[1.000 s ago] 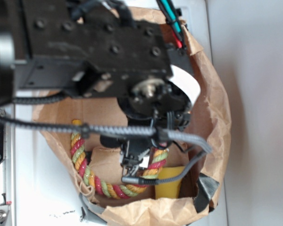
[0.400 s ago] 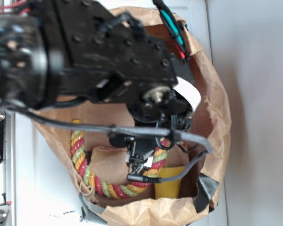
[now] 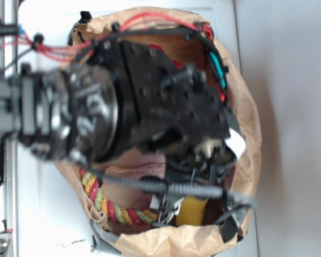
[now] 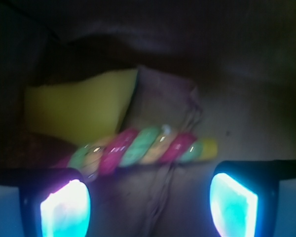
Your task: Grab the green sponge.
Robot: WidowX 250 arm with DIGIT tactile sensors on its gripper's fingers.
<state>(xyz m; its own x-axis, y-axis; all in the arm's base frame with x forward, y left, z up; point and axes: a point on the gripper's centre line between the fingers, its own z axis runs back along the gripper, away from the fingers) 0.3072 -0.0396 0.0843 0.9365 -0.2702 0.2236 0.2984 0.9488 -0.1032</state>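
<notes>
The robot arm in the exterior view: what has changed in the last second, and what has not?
The arm swung over the paper bag, now hiding most of its inside. Its tool moved right, from the rope toward the green sponge. In the wrist view the pads stand apart and hold nothing. Rope, sponge and bag lie as before.

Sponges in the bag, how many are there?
1. The green sponge, which looks yellow, lies at the bottom of the paper bag, just past the rope in the wrist view. The arm hides much of the bag, so another could be hidden.
</notes>
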